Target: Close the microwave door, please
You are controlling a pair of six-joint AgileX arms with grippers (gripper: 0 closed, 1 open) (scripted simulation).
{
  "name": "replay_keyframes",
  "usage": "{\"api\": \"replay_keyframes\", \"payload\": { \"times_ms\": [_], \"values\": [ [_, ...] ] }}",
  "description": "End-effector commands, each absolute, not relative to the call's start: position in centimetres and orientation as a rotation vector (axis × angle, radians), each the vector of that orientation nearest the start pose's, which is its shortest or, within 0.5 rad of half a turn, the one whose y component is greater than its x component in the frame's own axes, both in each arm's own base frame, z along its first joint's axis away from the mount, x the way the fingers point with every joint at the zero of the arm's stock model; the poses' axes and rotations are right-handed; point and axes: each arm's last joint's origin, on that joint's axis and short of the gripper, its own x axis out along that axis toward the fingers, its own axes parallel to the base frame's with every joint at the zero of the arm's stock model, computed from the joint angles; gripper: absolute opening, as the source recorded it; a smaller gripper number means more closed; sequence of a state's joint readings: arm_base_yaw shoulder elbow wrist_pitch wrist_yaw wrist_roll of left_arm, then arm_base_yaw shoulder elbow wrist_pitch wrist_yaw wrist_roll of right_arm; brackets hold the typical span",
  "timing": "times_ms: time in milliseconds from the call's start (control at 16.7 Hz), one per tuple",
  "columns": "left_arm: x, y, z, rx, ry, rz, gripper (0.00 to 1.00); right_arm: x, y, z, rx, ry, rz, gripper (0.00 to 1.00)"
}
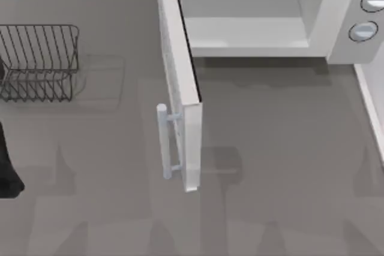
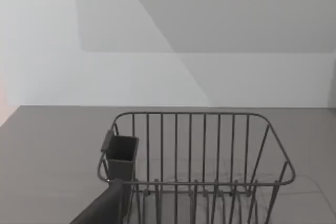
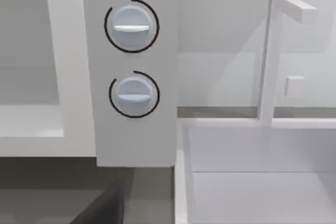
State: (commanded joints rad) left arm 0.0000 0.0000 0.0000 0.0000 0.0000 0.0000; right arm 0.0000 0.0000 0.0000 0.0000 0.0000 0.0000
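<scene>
Both my sets of fingers sit where I cannot tell their opening, so a blind push could clip the microwave door (image 1: 180,82) handle (image 1: 163,142).

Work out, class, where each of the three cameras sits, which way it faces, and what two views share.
Top view: above the table, looking down at the open microwave door; a dark arm part at its left edge.
Left wrist view: on the left arm, facing the wire rack.
Right wrist view: on the right arm, facing the microwave knobs.
Shared: top and left wrist views both show the rack.
</scene>
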Motion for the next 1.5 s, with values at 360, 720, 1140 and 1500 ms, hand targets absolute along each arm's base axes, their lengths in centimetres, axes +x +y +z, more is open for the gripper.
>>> {"api": "replay_keyframes", "payload": {
  "times_ms": [360,720,1140,1500],
  "values": [
    [10.8,-0.6,16.9,0.055,0.107,-0.064,1.0,10.6,-0.1,16.0,0.0,0.0,0.0,1.0],
    [12.8,-2.2,21.5,0.258,0.448,-0.306,1.0,10.6,-0.1,16.0,0.0,0.0,0.0,1.0],
    [19.8,-6.3,28.5,0.518,0.844,-0.736,1.0,10.6,-0.1,16.0,0.0,0.0,0.0,1.0],
    [27.2,-10.9,33.4,0.649,0.97,-1.07,1.0,10.6,-0.1,16.0,0.0,0.0,0.0,1.0]
  ]
}}
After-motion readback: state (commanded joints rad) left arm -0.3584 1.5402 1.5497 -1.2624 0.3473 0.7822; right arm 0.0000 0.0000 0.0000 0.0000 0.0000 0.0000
